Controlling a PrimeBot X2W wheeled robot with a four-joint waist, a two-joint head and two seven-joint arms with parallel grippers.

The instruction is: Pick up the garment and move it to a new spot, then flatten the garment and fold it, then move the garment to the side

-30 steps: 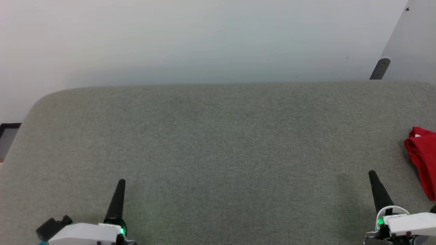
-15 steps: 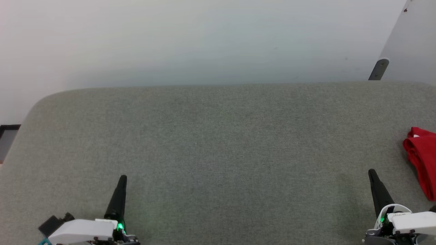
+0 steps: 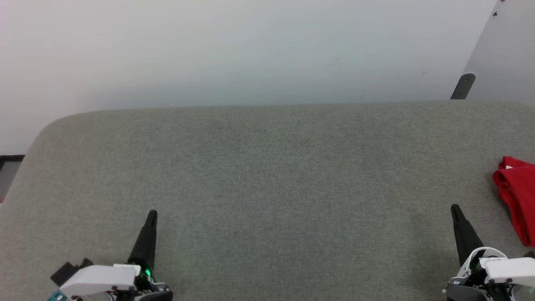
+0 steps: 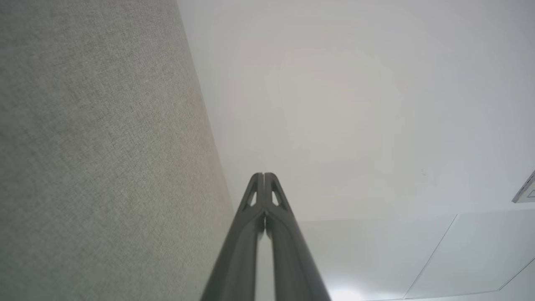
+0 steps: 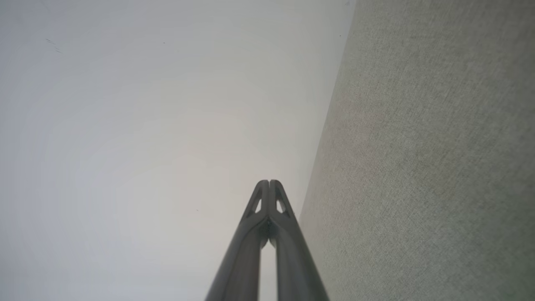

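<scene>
Showing one garment (image 3: pixel 517 196), a folded red bundle on the grey cloth surface (image 3: pixel 267 167), cut by the head view's right border, near the right gripper (image 3: pixel 454 208) and well apart from the left gripper (image 3: pixel 152 213). Two grippers, both with fingers pressed together, holding nothing. Risk: closed fingers would shove the bundle; a pinch may catch several layers, leaving it twisted for flattening.

Black, tapered, white-cased left tool (image 3: pixel 152 214), right tool (image 3: pixel 454 208)

no readable text, labels or numbers
</scene>
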